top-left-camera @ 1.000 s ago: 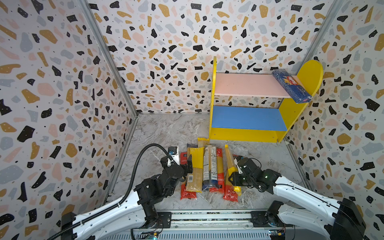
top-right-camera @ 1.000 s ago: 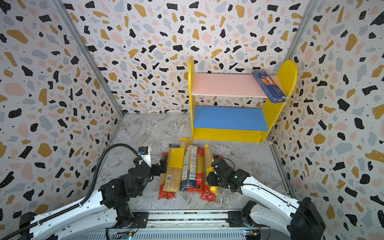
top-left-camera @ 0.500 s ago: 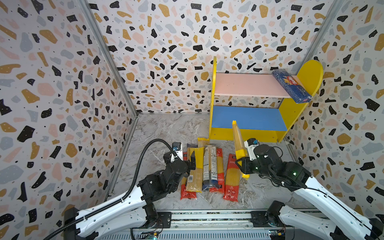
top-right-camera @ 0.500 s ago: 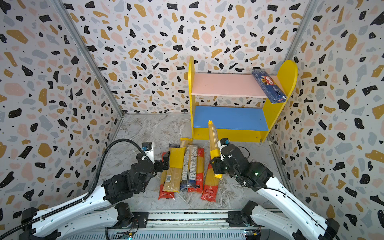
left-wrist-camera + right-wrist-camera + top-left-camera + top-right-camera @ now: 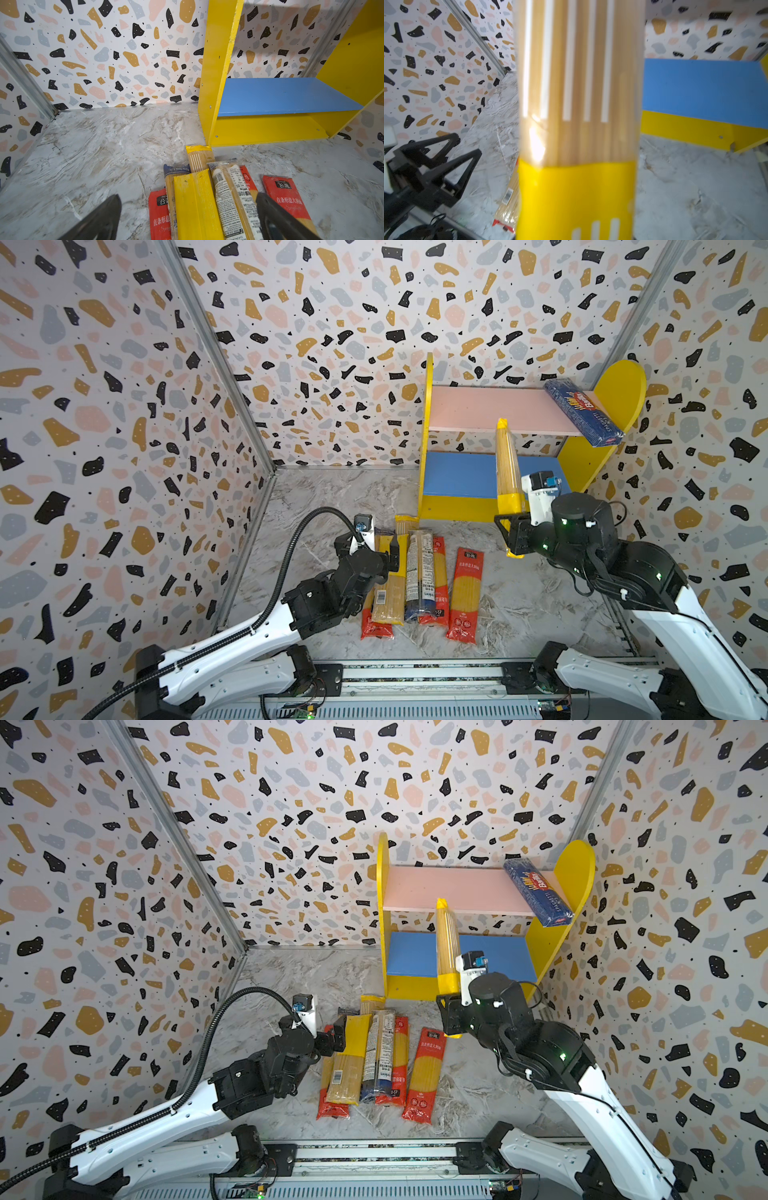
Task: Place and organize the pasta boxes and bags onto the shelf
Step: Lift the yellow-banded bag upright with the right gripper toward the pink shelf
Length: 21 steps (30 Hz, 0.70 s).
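While the right gripper [image 5: 512, 526] has its jaws closed onto the lower yellow band, the clear spaghetti pack with yellow ends [image 5: 507, 460] stands almost upright, raised off the grey marbled counter [image 5: 332, 497]. In both top views it rises in front of the blue lower board [image 5: 457, 477] of the small yellow-sided wooden shelf [image 5: 424, 439]. Its top overlaps the front edge of the pink upper board [image 5: 478, 410]. In the right wrist view the pack fills the middle of the picture [image 5: 579, 104].

A dark blue Barilla spaghetti pack [image 5: 584, 412] lies across the right end of the pink board, against the round-topped yellow side, and overhangs the front edge.

On the counter, before the shelf's left side, a row of long packs lies side by side. A red pack with Chinese text [image 5: 465, 589] lies a little apart on the right of this row, near the held pack's lower end.

The left gripper [image 5: 188, 198] hovers over this row with its jaws wide apart, gripping nothing. Its fingers [image 5: 99, 218] straddle a yellow-topped spaghetti pack [image 5: 193, 203] and a clear printed pack [image 5: 230, 197].
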Each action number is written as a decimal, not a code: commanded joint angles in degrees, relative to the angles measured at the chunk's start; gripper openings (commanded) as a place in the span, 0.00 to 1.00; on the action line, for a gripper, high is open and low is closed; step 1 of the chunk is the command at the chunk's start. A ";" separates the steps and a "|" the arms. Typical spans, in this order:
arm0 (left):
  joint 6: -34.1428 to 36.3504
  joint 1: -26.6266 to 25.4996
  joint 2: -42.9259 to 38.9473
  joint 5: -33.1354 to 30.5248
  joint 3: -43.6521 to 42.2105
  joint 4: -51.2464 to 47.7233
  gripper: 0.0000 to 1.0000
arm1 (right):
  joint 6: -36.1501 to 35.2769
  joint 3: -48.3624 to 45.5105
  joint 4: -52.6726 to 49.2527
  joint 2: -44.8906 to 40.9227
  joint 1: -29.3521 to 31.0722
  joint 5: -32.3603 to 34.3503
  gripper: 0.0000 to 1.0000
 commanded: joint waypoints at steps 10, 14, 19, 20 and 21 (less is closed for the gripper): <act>13.74 -0.28 15.04 8.62 23.06 6.12 1.00 | -15.00 24.23 10.58 13.50 -9.44 10.20 0.00; 15.56 -0.33 20.47 11.23 28.16 8.79 1.00 | -16.70 31.81 8.52 19.60 -14.42 10.83 0.00; 16.83 -0.29 24.08 12.13 30.71 10.96 1.00 | -20.92 40.87 9.57 27.56 -19.77 9.30 0.00; 17.10 -0.28 24.40 12.02 30.73 11.31 1.00 | -21.20 43.96 9.33 29.76 -21.18 8.62 0.00; 17.41 -0.28 24.70 11.94 30.69 11.62 1.00 | -21.47 46.33 8.90 31.50 -22.60 7.76 0.00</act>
